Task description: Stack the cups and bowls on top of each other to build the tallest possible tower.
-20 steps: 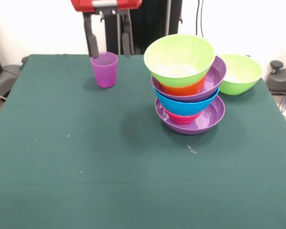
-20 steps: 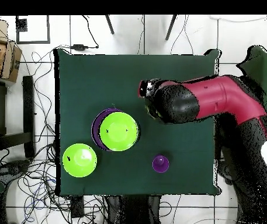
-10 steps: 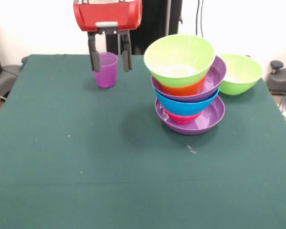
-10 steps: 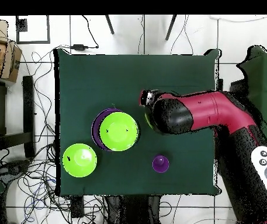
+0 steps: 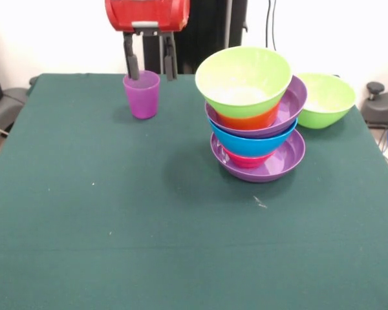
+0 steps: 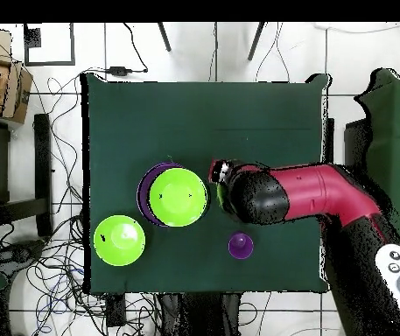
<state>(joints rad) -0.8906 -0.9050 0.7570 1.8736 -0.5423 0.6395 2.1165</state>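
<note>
In the upper left of the front view the gripper [image 5: 150,66] hangs with its two dark fingers [image 5: 133,63] spread, tips well above and in front of the rim of the purple cup [image 5: 141,94], pinching nothing; the cup stands upright on the green worktop [image 5: 116,213]. Right of centre stands the tower [image 5: 255,116]: a wide purple bowl as base, then red-pink, blue, a second purple, orange, and a lime green bowl [image 5: 244,79] on top, each sitting visibly off-centre and the upper ones tilted. A second lime green bowl [image 5: 324,99] rests alone at the right edge, just beside the tower. The likely trouble, as I judge it, is twofold: the cup is light, smooth and tapered, so fingers closing off-line could tip it or let it slip upward; and the glossy bowls, loosely nested and leaning, could slide apart if anything nudges the top one or lands on it unevenly. All the pieces look like thin hard plastic, shiny, the cup translucent; the worktop cloth is matt and should give some grip
</note>
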